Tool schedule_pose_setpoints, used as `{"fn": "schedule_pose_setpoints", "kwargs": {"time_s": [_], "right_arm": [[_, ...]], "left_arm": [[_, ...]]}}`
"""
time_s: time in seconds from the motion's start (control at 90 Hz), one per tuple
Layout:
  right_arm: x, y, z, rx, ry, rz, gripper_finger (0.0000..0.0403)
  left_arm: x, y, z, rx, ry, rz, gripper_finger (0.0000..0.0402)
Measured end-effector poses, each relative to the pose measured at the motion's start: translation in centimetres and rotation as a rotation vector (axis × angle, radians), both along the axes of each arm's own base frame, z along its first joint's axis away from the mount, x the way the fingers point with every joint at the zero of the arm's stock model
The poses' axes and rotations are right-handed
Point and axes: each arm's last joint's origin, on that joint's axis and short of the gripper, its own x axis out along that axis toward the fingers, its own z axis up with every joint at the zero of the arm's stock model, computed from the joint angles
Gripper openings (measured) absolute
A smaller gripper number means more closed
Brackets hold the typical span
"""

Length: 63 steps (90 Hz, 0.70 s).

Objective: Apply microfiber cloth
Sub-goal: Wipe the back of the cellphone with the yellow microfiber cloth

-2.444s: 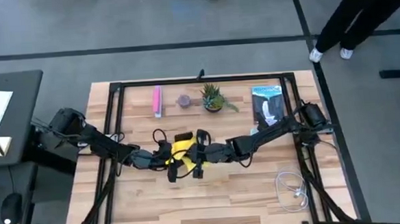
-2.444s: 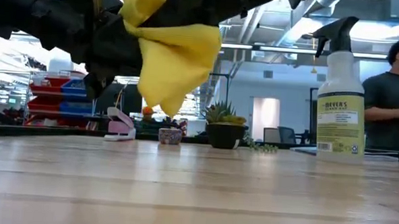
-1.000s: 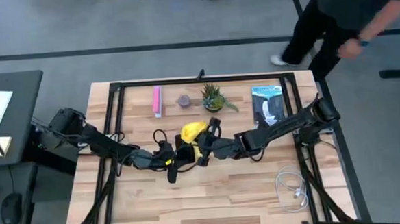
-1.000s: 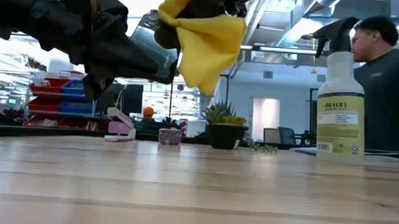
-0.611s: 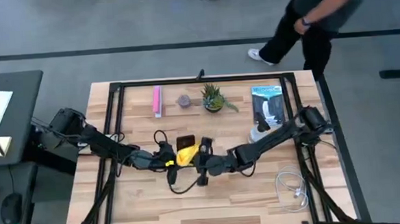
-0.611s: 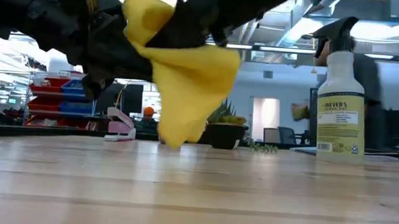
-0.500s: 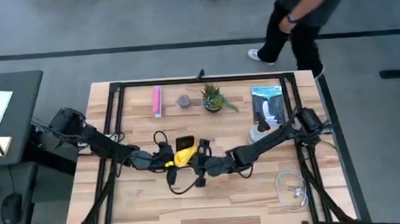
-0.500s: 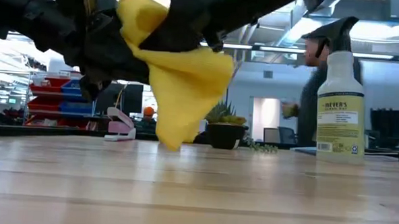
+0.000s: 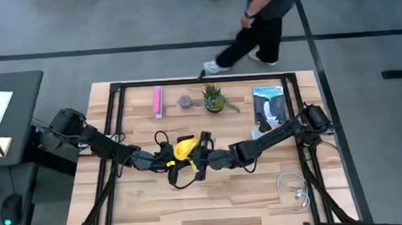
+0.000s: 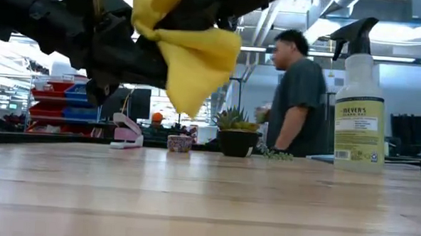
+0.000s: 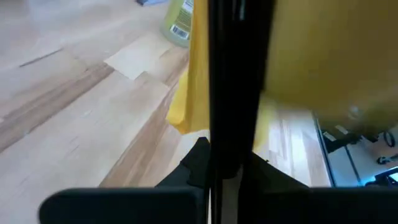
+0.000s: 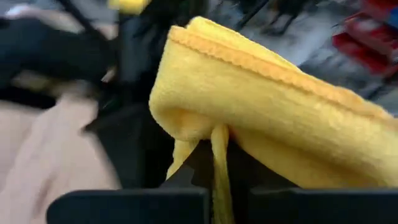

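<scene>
Both arms meet over the middle of the wooden tabletop (image 9: 226, 194). The right pincer (image 9: 198, 156) is clamped on the microfiber cloth (image 9: 184, 148), a bright yellow bunch held up in the air; in the low view the microfiber cloth (image 10: 188, 56) hangs from the dark arms with its lower tip well clear of the tabletop (image 10: 207, 203). The right wrist view shows the microfiber cloth (image 12: 267, 118) folded and pinched at the base of that arm's fingers.

The left pincer (image 9: 167, 157) sits just left of the cloth and holds a black phone (image 9: 182, 138), seen edge-on as a dark upright bar in the left wrist view (image 11: 239, 87), with the yellow cloth (image 11: 323, 56) pressed right behind it. Whether the left fingers are fully closed on the phone I cannot tell for certain from these views.

Along the far side of the tabletop lie a pink narrow bar (image 9: 158, 101), a small pot (image 9: 185, 101), a potted succulent (image 9: 213, 98) and a printed sheet (image 9: 269, 103). A spray bottle (image 10: 356, 103) stands at the right. A coiled white cable (image 9: 294, 189) lies near the right corner. A person (image 9: 255, 20) walks past beyond the far edge.
</scene>
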Motion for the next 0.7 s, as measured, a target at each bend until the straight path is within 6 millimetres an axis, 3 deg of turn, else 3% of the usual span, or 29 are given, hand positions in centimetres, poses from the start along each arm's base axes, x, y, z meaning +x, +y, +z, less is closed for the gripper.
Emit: {"fn": "schedule_pose_setpoints", "kwargs": {"time_s": [0.111,0.244,0.456,0.578,0.7], "right_arm": [[-0.6,0.3,-1.0,-0.011,0.108,0.003,0.0],[-1.4,0.5,-1.1,-0.125,0.143,-0.132,0.0],[-1.3,0.1,0.9,-0.124,0.026,-0.181,0.0],[-1.0,0.4,1.0,-0.044,0.02,-0.052,0.0],[-1.6,0.9,-0.4,-0.045,0.169,0.047,0.0]], "left_arm": [[0.0,0.0,-0.1,0.004,0.007,0.007,0.0011],[0.0,0.1,-0.1,0.006,0.004,0.027,0.0011],[0.0,0.1,0.0,0.003,0.003,0.014,0.0011],[0.0,0.0,-0.1,0.008,0.01,-0.003,0.0011],[-0.1,0.0,-0.2,0.011,0.022,-0.001,0.0011]]}}
